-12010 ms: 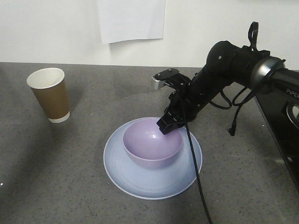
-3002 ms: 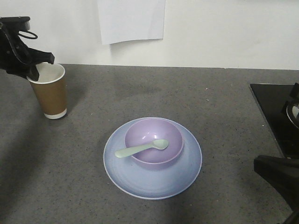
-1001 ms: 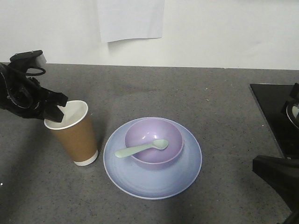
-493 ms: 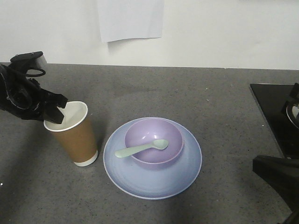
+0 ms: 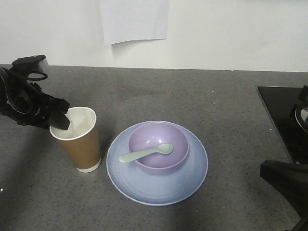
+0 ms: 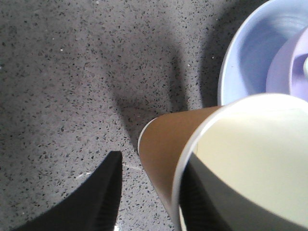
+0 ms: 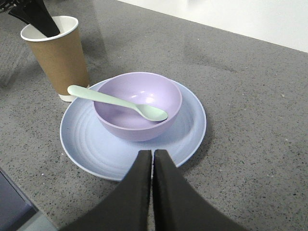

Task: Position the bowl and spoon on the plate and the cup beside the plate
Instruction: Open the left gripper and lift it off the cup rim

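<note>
Cup (image 5: 77, 139) got carried over beside the plate (image 5: 144, 187); bowl (image 5: 156, 144) and spoon (image 5: 144, 153) are set. Left pincer (image 5: 60, 120) grips its rim, right pincer (image 7: 148, 185) shut empty, only letting go left.

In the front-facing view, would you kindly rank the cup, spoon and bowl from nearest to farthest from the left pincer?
1. Cup: gripped at its rim by the left pincer.
2. Spoon: handle pointing toward the cup.
3. Bowl: centred on the plate, beyond the spoon's handle.
</note>
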